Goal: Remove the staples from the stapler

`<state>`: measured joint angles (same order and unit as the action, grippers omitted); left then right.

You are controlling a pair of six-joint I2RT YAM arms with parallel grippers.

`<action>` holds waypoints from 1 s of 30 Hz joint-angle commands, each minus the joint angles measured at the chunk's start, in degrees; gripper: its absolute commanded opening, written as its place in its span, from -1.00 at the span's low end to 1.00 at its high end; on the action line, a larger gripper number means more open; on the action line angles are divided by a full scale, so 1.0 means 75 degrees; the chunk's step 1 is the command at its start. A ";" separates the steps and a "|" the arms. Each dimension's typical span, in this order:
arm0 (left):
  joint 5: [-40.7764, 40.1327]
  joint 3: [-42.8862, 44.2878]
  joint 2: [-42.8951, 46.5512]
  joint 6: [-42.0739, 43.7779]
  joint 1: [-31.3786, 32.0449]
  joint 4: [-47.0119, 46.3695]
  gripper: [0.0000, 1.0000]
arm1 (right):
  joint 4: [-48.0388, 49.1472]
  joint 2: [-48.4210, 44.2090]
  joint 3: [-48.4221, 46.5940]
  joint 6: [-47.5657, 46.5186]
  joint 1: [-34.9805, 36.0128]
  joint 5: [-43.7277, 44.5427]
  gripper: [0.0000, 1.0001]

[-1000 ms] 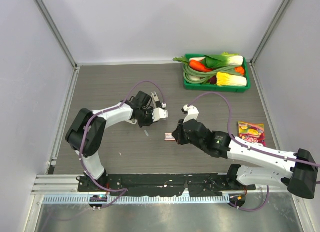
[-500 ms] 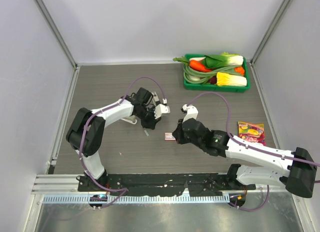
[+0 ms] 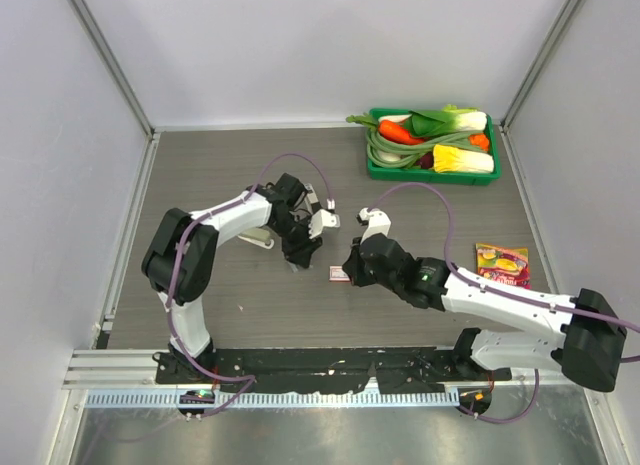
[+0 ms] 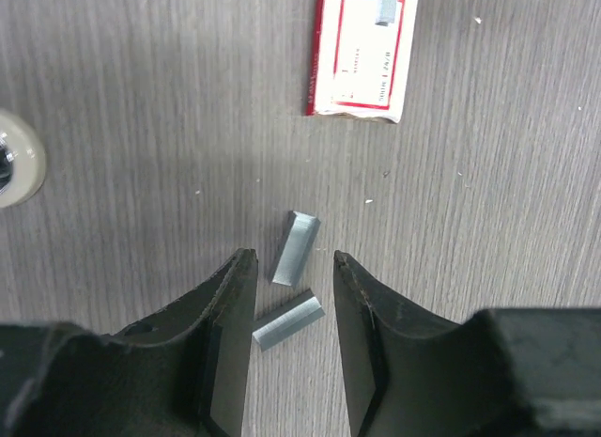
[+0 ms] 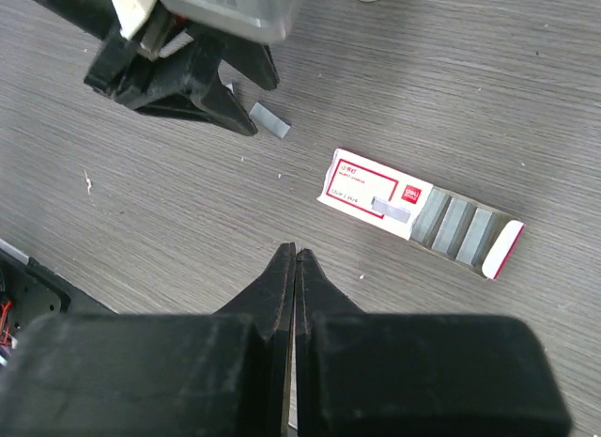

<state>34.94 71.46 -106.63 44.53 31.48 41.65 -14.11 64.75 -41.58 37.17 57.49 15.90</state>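
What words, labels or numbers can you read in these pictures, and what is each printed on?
Staple box: small print inside a red frame, too blurred to read.
Snack packet: coloured lettering, too small to read.
No other text shows.

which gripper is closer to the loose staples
Left. The left gripper straddles the staples, one finger on either side; the right gripper hangs shut farther off, nearer the box.
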 commanded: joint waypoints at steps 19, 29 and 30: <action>0.2479 -0.0211 0.2896 -0.2786 -0.3084 -0.0749 0.45 | 0.1424 0.3892 -0.2107 -0.3490 -0.0049 -0.1204 -0.21; 0.2770 -0.0458 0.3307 -0.3301 -0.3635 -0.0374 0.99 | 0.1073 0.4983 -0.2975 -0.4873 -0.0096 -0.1476 -0.15; 0.2818 -0.0469 0.3319 -0.3336 -0.3682 -0.0362 1.00 | 0.1049 0.5007 -0.3010 -0.4920 -0.0084 -0.1464 -0.15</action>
<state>53.06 68.25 -83.46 21.63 5.45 37.52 -6.48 102.08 -61.25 5.54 57.12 4.91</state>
